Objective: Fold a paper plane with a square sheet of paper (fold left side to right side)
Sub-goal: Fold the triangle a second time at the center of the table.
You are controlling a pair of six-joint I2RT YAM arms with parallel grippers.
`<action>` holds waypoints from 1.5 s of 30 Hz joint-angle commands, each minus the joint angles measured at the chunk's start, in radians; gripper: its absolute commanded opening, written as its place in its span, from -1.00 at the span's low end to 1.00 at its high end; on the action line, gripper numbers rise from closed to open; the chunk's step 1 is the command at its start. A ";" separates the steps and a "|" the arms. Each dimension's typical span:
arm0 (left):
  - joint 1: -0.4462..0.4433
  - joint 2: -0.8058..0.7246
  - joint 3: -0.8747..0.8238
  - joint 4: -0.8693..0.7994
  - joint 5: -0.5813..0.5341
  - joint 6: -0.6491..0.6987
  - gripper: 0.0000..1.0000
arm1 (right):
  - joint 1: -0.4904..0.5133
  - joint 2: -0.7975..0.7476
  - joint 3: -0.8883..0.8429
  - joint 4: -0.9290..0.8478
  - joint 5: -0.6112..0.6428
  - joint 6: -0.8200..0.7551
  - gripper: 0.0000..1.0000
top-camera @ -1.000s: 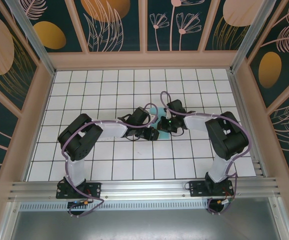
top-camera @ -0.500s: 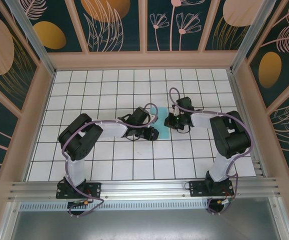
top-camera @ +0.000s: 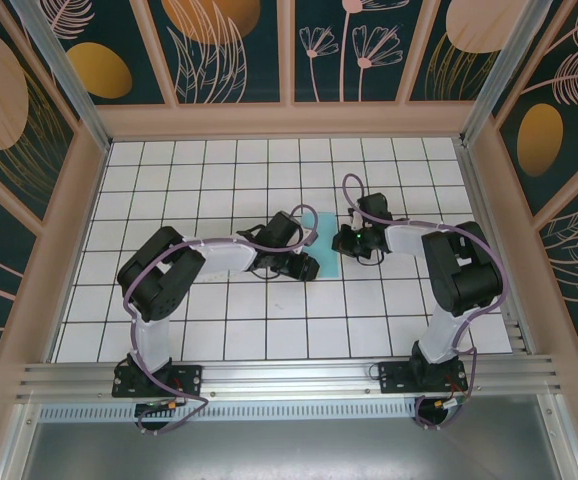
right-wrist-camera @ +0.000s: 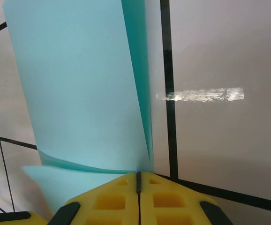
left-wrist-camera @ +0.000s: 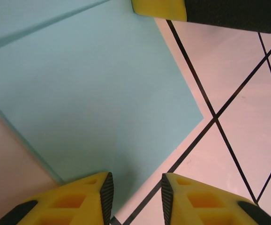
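Note:
The square sheet of paper point(top-camera: 325, 240), light turquoise, lies on the white grid table between my two grippers, doubled over into a narrow strip. In the right wrist view its upper layer point(right-wrist-camera: 79, 84) curls up and runs into my right gripper point(right-wrist-camera: 138, 176), which is shut on that layer's near corner. My left gripper point(left-wrist-camera: 136, 192) is open low over the sheet point(left-wrist-camera: 93, 93), one finger above the paper and the other above bare tile. A right finger point(left-wrist-camera: 159, 10) shows at the paper's far edge. From above, the left gripper point(top-camera: 307, 266) and the right gripper point(top-camera: 345, 240) flank the strip. A paper plane is out of view.
The white tiled table point(top-camera: 219, 320) is boxed in by tan-framed dark teal walls point(top-camera: 289, 120) at the back and sides. An aluminium rail point(top-camera: 289, 375) with both arm bases runs along the near edge. Black grid lines point(right-wrist-camera: 166, 70) run beside the paper.
My right gripper has moved right by about one tile's third, uncovering more of the strip. The left gripper's jaws have parted slightly; its arm has stayed in place.

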 commanded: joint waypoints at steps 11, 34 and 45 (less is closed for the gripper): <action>0.015 0.100 0.211 -0.112 0.072 0.049 -0.28 | -0.019 0.012 -0.013 -0.026 0.061 -0.010 -0.85; 0.015 0.085 0.044 -0.180 0.062 0.116 -0.31 | -0.008 0.024 0.013 -0.056 0.077 -0.008 -0.85; 0.015 0.025 0.028 -0.127 0.091 0.083 -0.14 | -0.006 0.031 0.025 -0.054 0.058 -0.006 -0.84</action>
